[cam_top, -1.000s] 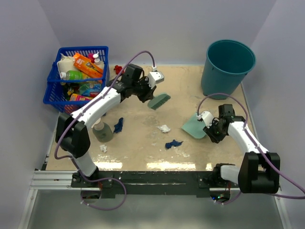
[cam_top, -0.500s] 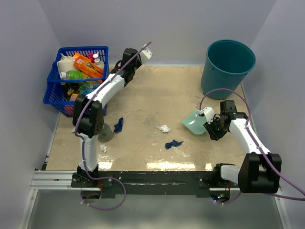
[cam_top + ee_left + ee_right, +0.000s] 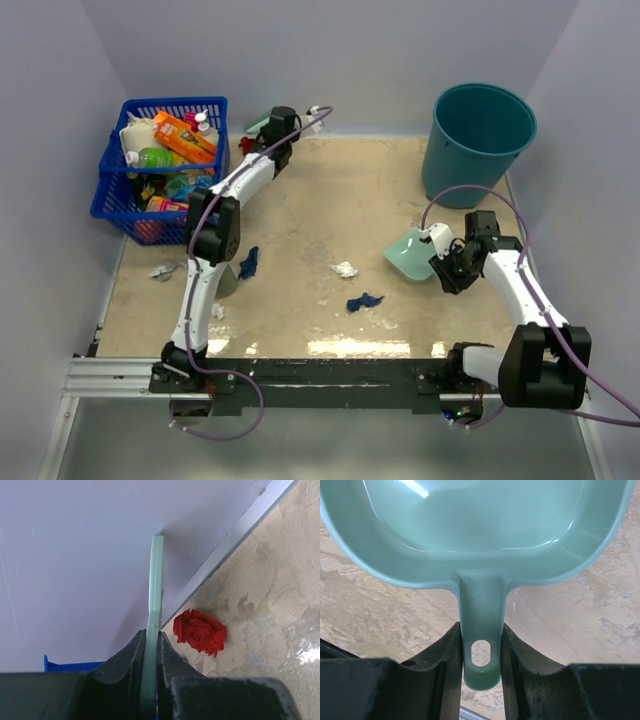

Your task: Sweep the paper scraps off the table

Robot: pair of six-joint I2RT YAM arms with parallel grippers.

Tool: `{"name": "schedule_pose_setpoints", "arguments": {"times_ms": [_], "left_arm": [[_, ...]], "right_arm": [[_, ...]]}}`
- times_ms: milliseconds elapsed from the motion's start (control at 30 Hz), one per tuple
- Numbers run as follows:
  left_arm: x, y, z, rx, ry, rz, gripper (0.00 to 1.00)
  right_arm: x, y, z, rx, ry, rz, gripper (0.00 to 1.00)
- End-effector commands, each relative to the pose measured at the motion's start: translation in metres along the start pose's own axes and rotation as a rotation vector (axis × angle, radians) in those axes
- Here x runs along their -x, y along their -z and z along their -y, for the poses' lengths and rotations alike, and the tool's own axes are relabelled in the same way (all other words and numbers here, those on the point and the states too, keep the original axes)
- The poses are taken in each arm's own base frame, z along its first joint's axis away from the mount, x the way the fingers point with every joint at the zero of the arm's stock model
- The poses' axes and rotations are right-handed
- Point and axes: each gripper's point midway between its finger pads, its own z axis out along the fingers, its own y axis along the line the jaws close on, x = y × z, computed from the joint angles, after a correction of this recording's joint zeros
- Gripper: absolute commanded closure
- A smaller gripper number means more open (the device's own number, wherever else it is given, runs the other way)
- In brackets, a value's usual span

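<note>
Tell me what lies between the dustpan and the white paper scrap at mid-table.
Nothing. In the top external view, only bare table separates the dustpan from the white scrap.

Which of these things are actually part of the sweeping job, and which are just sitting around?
Part of the job: paper scraps, the brush in the left gripper, the dustpan in the right gripper, the table, probably the teal bucket.
Just lying about: the blue basket.
</note>
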Motion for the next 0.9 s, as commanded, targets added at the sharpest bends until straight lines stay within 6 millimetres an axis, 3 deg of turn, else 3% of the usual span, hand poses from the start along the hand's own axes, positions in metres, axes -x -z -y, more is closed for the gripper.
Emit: {"name": "schedule_pose_setpoints", "arguments": {"times_ms": [0,167,200,267,300,367,400,467,500,533,567,600,633,667,700,733,767,800,867], "left_arm": [[0.005,0.008,-0.032,0.052,0.015,-0.004,1.00],[-0.008,0.025,-0.009,-0.059,0.039,-0.034,1.00],[-0.006,0.034,-0.016,-0.054,0.073,-0.028,1.00],[-0.014,0.042,-0.004,-0.096,0.082,-0.052,1.00],[-0.012,0.051,-0.009,-0.093,0.115,-0.054,1.00],[-0.016,0.068,0.005,-0.160,0.115,-0.089,1.00],[-0.010,0.082,-0.001,-0.178,0.158,-0.081,1.00],[-0.008,0.108,0.023,-0.307,0.213,-0.093,1.00],[-0.003,0.125,0.019,-0.338,0.252,-0.078,1.00],[-0.012,0.141,0.038,-0.425,0.268,-0.121,1.00],[-0.005,0.156,0.056,-0.522,0.359,-0.110,1.00],[0.001,0.172,0.059,-0.572,0.407,-0.103,1.00],[-0.004,0.193,0.085,-0.667,0.430,-0.137,1.00],[0.011,0.216,0.105,-0.794,0.461,-0.080,1.00],[0.021,0.240,0.099,-0.820,0.454,-0.018,1.00],[0.022,0.260,0.120,-0.872,0.417,-0.009,1.00],[0.027,0.275,0.122,-0.908,0.408,0.029,1.00],[0.037,0.293,0.111,-0.925,0.416,0.090,1.00],[0.046,0.310,0.102,-0.961,0.438,0.149,1.00]], "right_arm": [[0.012,0.008,0.006,-0.022,-0.006,0.055,1.00],[0.016,0.005,0.009,-0.011,-0.010,0.060,1.00],[0.017,0.005,0.010,-0.009,-0.012,0.062,1.00],[0.020,0.004,0.011,-0.003,-0.010,0.059,1.00],[0.020,0.004,0.012,0.000,-0.013,0.056,1.00],[0.022,0.002,0.014,0.004,-0.007,0.049,1.00],[0.022,0.001,0.016,0.006,-0.003,0.045,1.00],[0.027,0.001,0.022,-0.004,0.005,0.049,1.00],[0.028,-0.002,0.023,0.001,0.003,0.041,1.00],[0.031,-0.002,0.027,-0.002,0.004,0.046,1.00],[0.034,-0.003,0.029,-0.006,0.007,0.051,1.00],[0.036,-0.006,0.031,-0.004,0.005,0.049,1.00],[0.039,-0.006,0.034,-0.006,-0.003,0.054,1.00],[0.041,-0.007,0.035,-0.004,-0.001,0.056,1.00],[0.042,-0.008,0.036,0.001,-0.003,0.053,1.00],[0.045,-0.008,0.039,0.000,-0.004,0.054,1.00],[0.045,-0.008,0.039,0.005,-0.004,0.048,1.00],[0.046,-0.007,0.040,0.004,-0.003,0.047,1.00],[0.048,-0.008,0.042,0.010,-0.001,0.043,1.00]]}}
